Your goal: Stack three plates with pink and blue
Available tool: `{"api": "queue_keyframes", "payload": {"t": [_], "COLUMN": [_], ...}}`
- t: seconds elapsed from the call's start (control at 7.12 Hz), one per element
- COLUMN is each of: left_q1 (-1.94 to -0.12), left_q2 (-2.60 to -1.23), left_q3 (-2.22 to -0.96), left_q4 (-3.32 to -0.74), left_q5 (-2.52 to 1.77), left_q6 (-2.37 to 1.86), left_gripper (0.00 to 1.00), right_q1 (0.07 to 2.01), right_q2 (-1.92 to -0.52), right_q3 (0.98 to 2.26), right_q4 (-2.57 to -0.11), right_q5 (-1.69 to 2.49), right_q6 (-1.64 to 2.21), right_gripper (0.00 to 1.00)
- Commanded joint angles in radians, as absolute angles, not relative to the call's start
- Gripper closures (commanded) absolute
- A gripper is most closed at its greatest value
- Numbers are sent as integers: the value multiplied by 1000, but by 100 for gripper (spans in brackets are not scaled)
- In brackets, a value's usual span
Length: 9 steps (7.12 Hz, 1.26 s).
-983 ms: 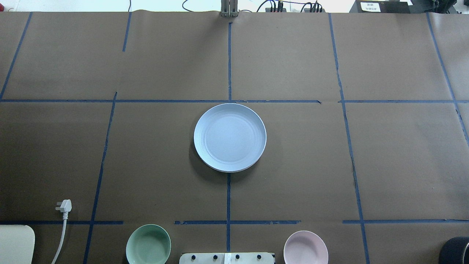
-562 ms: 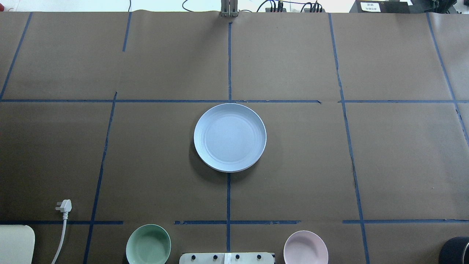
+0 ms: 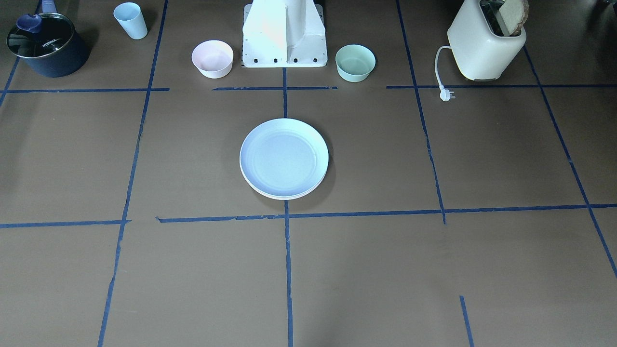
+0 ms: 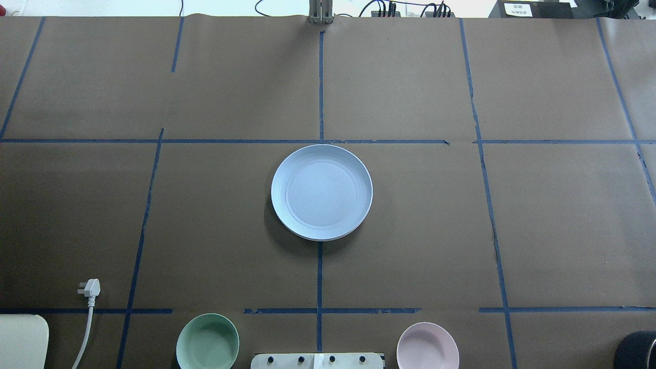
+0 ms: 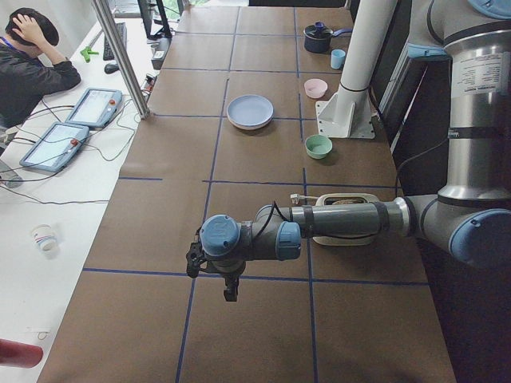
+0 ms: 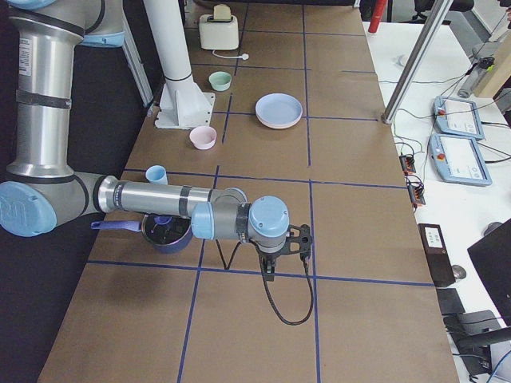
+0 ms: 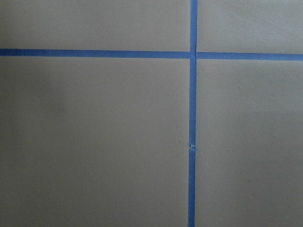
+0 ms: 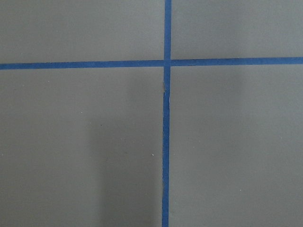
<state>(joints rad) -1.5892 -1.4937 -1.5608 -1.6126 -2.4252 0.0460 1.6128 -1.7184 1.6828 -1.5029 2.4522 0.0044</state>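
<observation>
A light blue plate lies at the table's middle, on top of a stack; it also shows in the front view. A cream-white rim shows under it in the front view, and a pale pink rim in the right side view. My left gripper hangs over bare table far from the stack, seen only in the left side view. My right gripper does the same at the other end. Both are open. Both wrist views show only brown paper and blue tape.
A mint bowl and a pink bowl stand beside the robot base. A light blue cup and a dark pot stand on my right; a toaster with its plug stands on my left.
</observation>
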Motion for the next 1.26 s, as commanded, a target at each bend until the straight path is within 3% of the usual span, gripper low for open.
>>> {"api": "queue_keyframes", "payload": {"t": [0.0, 1.12], "left_q1": [-1589, -1589], "left_q2": [-1499, -1520], "left_q3": [-1562, -1577], "left_q4": [-1614, -1609], "left_q5": [-2421, -2413], "left_q6": [49, 49], "left_gripper": [0, 0], "right_q1": [1615, 1615], "right_q2": [-1715, -1712], "right_q3": [1683, 1686], "right_q4": [-1506, -1508], "right_q5": [2454, 2442], "right_q6": [5, 5], "right_gripper": [0, 0]}}
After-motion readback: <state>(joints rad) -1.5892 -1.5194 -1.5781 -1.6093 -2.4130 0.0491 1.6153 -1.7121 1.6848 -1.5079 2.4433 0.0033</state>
